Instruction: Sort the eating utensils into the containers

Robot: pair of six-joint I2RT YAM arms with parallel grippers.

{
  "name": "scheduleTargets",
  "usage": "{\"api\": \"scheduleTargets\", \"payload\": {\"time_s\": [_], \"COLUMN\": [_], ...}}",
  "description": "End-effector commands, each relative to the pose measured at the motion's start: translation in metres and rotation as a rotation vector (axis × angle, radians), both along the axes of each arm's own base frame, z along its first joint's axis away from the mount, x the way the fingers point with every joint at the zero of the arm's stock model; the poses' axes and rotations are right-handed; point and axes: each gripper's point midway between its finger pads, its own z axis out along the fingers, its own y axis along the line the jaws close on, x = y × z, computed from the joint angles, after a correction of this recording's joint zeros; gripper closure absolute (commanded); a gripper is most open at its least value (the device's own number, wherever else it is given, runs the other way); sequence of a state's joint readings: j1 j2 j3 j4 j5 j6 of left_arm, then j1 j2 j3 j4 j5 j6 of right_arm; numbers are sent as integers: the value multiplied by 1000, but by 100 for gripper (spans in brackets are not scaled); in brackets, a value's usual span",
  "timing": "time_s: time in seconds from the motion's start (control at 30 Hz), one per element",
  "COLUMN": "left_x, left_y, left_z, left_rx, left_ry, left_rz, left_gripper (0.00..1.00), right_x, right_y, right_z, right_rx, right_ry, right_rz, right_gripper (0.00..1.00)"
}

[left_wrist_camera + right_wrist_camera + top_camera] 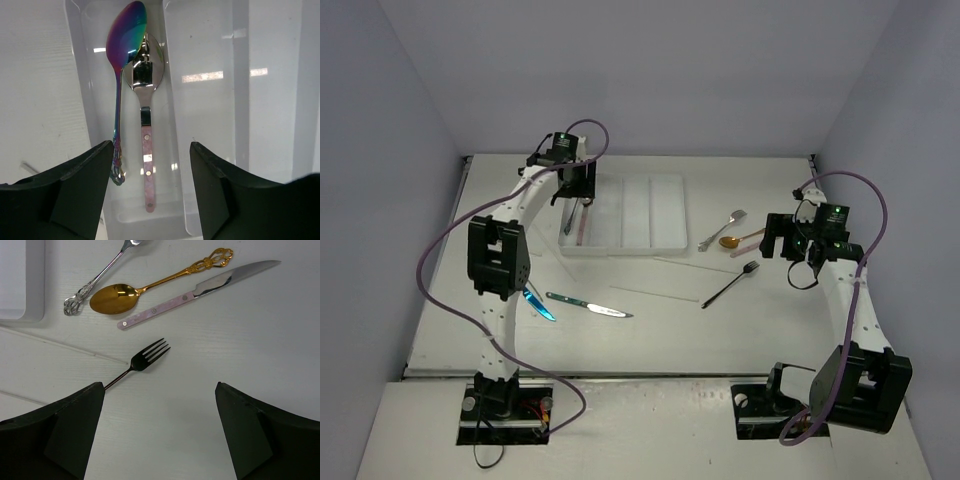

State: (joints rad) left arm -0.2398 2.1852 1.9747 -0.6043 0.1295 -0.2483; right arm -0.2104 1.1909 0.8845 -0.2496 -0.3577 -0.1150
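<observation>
The white tray lies at the back centre. Its leftmost compartment holds a purple-iridescent spoon and a pink-handled silver spoon side by side. My left gripper is open and empty just above their handle ends; it also shows in the top view. My right gripper is open and empty over bare table, just short of a black fork. Beyond the fork lie a gold spoon, a pink-handled knife and a silver ornate handle.
A blue knife and a green-handled knife lie near the left arm. Thin pale sticks lie in front of the tray. The tray's right corner shows in the right wrist view. Grey walls enclose the table.
</observation>
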Motion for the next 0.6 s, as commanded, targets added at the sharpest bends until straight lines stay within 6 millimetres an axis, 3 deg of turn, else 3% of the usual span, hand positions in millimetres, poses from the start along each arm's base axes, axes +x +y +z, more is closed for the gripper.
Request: {"api": "scheduleTargets", "payload": {"time_s": [0.0, 0.1, 0.17, 0.23, 0.3, 0.43, 0.57], "left_x": [-4, -23, -35, -50, -66, -117, -163], "left_y": [10, 24, 31, 36, 34, -2, -34], "left_z": [148, 176, 179, 166, 169, 156, 175], "left_rx": [-69, -29, 4, 50, 64, 1, -161], "left_ry": [-295, -356, -363, -338, -344, -347, -388], "left_rz": [53, 69, 59, 13, -73, -486, -671], "left_gripper": [41, 38, 37, 37, 37, 37, 34], "right_x": [16, 19, 23, 30, 45, 71, 93], "right_y": [-13, -14, -13, -17, -22, -34, -43], "right_z": [17, 21, 26, 30, 47, 43, 13], "right_rx": [-31, -31, -41, -104, -186, -388, -554], "right_ry": [-63, -71, -86, -100, -144, -135, -28], "right_rz": [-56, -62, -47, 15, 85, 308, 598], "right_gripper": [15, 19, 22, 26, 31, 34, 36]}}
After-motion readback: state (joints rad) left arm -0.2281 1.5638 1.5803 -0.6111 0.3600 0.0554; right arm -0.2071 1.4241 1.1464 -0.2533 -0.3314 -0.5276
